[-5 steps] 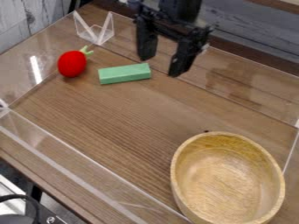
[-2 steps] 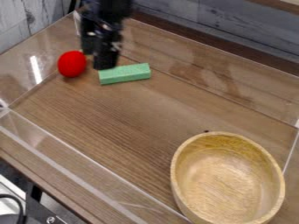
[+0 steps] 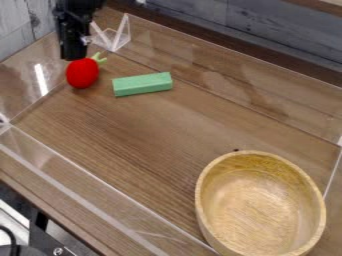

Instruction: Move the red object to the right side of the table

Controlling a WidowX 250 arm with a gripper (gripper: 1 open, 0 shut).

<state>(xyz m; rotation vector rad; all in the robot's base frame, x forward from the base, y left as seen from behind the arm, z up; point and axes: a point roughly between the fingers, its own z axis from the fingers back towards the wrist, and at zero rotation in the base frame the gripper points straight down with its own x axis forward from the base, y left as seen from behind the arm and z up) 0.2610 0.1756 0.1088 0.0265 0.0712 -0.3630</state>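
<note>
The small round bright red toy fruit with a green stem sits at the far left of the brown wood-grain table, just left of the flat green rectangular block, while the black gripper hangs just above and behind it with its jaws open and empty. Open like that, it can descend around the fruit, though a finger striking the top could send it rolling toward the clear acrylic wall. A poorly centred grip could then squeeze the fruit out, or nudge the block.

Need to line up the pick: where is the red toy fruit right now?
In the camera view, the red toy fruit sits at the table's far left, just left of the green block, with the tool directly above and behind it.
</note>
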